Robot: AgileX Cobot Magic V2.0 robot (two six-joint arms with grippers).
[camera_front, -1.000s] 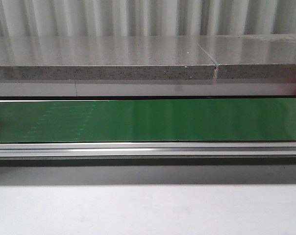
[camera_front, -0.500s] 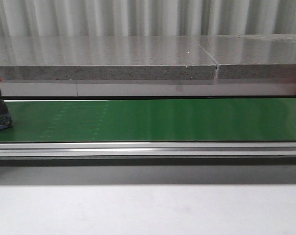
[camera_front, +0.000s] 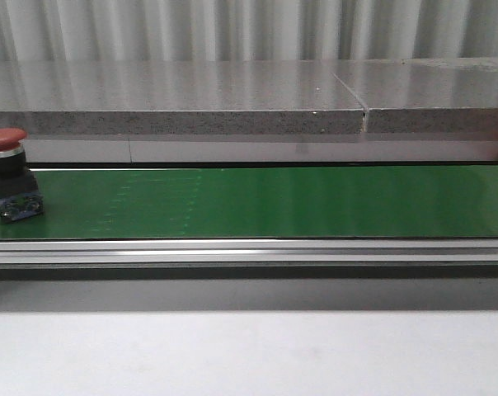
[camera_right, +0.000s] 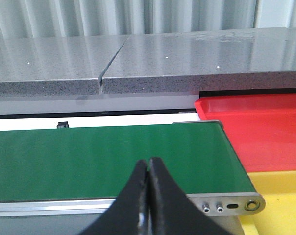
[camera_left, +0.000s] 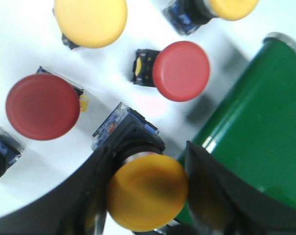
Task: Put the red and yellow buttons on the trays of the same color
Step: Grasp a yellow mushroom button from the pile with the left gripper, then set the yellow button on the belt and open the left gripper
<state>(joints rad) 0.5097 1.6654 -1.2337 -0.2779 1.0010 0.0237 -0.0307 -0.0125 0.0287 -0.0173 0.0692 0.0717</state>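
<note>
- Red button point(camera_front: 7, 169) stands upright at the far left end of the green belt point(camera_front: 274, 202), cap up on its dark base. Judged: set there so the belt can carry it across toward the trays.
- Left gripper point(camera_left: 147, 193) hangs over a white surface point(camera_left: 20, 34) beside the belt's end, fingers point(camera_left: 96, 188) spread just wide enough to flank a yellow button point(camera_left: 147, 195) by the sides of its cap. Contact looks likely, but a firm squeeze cannot be confirmed from this view.
- Around it lie spare buttons: two red ones point(camera_left: 180, 70) and point(camera_left: 42, 106), and yellow ones point(camera_left: 90, 19) and point(camera_left: 226, 6), tipped at various angles. Judged: this is the supply pile, kept right next to the belt so each pick needs only a short carry.
- Right gripper point(camera_right: 148, 196) sits low in front of the belt's other end, its fingers pressed together with nothing between them. Judged: waiting for a button to arrive.
- Red tray point(camera_right: 256, 129) lies just past the belt's end, with the yellow tray point(camera_right: 280, 200) nearer the camera, touching it. Both show no buttons in the visible parts.
- Task looks barely under way: no button has reached a tray in these views.
</note>
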